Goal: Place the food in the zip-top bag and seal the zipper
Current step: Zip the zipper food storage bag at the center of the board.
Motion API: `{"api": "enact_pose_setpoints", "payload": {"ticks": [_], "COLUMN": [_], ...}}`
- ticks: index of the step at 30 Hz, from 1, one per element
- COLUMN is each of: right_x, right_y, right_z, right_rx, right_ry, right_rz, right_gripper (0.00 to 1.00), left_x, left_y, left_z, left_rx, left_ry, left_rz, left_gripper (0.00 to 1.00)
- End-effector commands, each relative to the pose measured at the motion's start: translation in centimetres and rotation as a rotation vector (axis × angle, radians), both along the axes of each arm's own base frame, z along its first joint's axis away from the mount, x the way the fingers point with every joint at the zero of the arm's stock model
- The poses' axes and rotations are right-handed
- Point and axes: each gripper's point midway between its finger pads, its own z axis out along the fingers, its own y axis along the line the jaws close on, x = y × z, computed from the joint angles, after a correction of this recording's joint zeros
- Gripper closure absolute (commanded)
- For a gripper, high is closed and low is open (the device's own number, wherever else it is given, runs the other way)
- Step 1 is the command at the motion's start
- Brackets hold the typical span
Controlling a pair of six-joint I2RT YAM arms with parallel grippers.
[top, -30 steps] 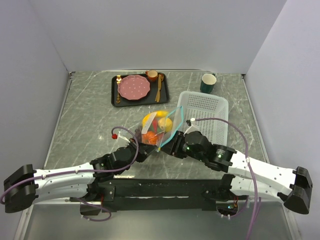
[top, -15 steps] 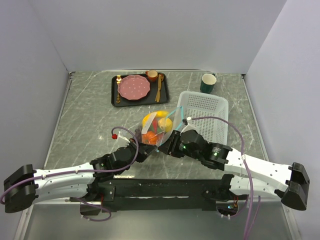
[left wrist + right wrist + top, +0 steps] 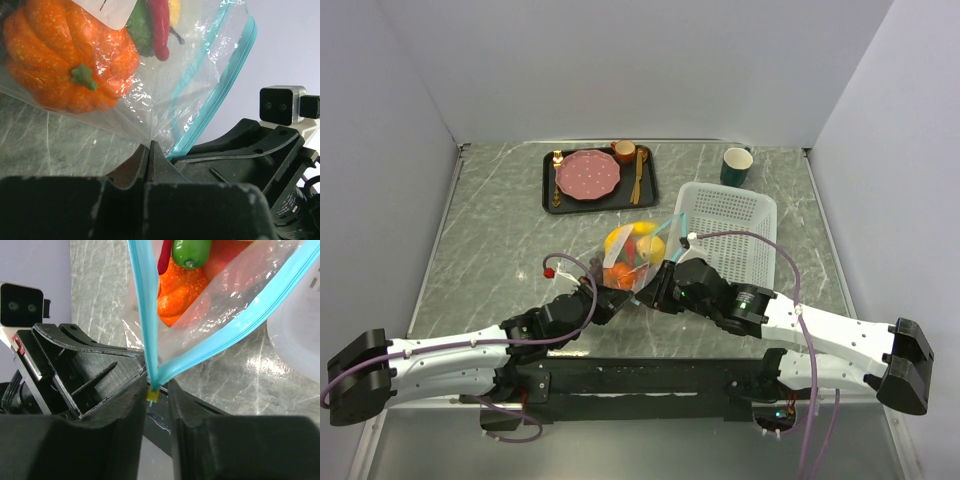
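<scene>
Bag [image 3: 642, 262]: centre of the top view, just left of the basket [image 3: 735, 225], its lower corner between the two hands.
Food [image 3: 65, 65]: inside the bag, with orange, red, green and yellow pieces showing through the film.
Zipper [image 3: 146, 315]: two teal strips parted above, meeting at the bag's lower corner.
Left hand [image 3: 150, 148]: pressed together, pinching the bag's film beside the zipper's end.
Right hand [image 3: 158, 391]: fingers slightly spread, one on each side of the zipper's end.
</scene>
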Motion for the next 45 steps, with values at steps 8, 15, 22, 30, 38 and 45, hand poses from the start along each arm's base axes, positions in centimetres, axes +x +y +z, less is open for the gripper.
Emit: {"api": "enact_pose_setpoints", "payload": {"ticks": [8,15,22,30,38,45], "right_x": [1.0,1.3,2.1,2.9,1.4,1.2], "right_y": [0.7,0.1,-0.6,-1.0,1.3,1.5], "right_z": [2.2,2.8,3.2,4.2,3.1,2.8], "right_rx": [0.029,0.029,0.013,0.042,0.110,0.107], "right_ry": [-0.054,-0.074,-0.097,-0.123,-0.053,-0.043], "right_rz": [-0.019,-0.046,-0.084,-0.107,-0.018,-0.030], "right_gripper": [0.87,0.91,0.91,0.90,0.91,0.91], "left_x": [-0.1,-0.3,-1.0,-1.5,-1.2,-1.3], "left_y": [0.1,0.4,1.3,2.0,1.0,0.5], "left_z": [0.9,0.8,-0.6,-2.0,0.1,0.3], "left_rx": [-0.032,-0.023,-0.023,-0.022,-0.034,-0.093], "left_ry": [-0.015,-0.007,0.033,0.070,0.017,0.034], "left_rz": [0.002,-0.002,-0.007,-0.005,-0.032,-0.039], "left_gripper": [0.99,0.99,0.99,0.99,0.84,0.71]}}
